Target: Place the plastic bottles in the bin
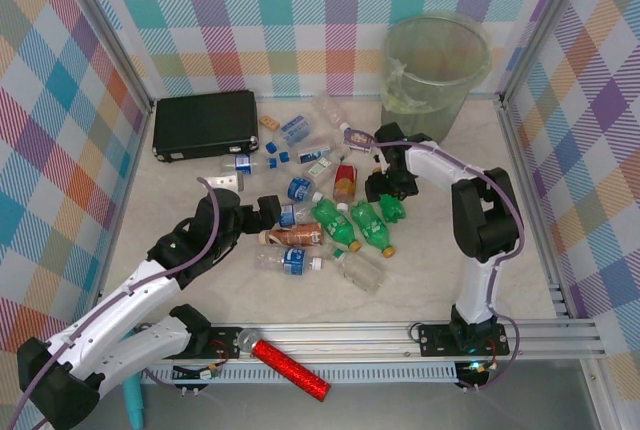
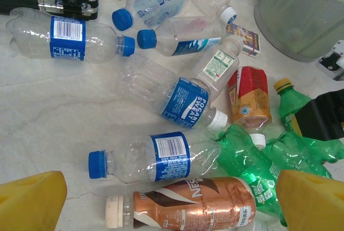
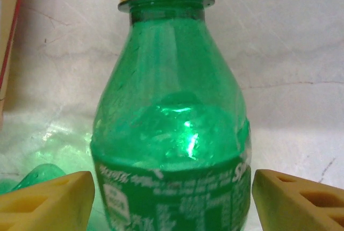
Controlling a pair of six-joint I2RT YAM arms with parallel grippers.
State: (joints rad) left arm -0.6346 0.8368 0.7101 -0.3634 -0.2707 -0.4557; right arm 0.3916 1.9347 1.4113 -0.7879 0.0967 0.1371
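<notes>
Green bottle (image 3: 171,107), right claw (image 3: 172,182) astride it, grip unclear

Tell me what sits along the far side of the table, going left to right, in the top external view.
Black case → small orange box → bin

This is a lab's robot test cell. Metal frame posts (image 1: 105,30) hung with checked cloth (image 1: 300,10) box in a pale marbled table (image 1: 420,280). A left arm (image 1: 110,320) and a right arm (image 1: 485,215) are bolted to an aluminium rail (image 1: 380,332) at its near edge.
</notes>
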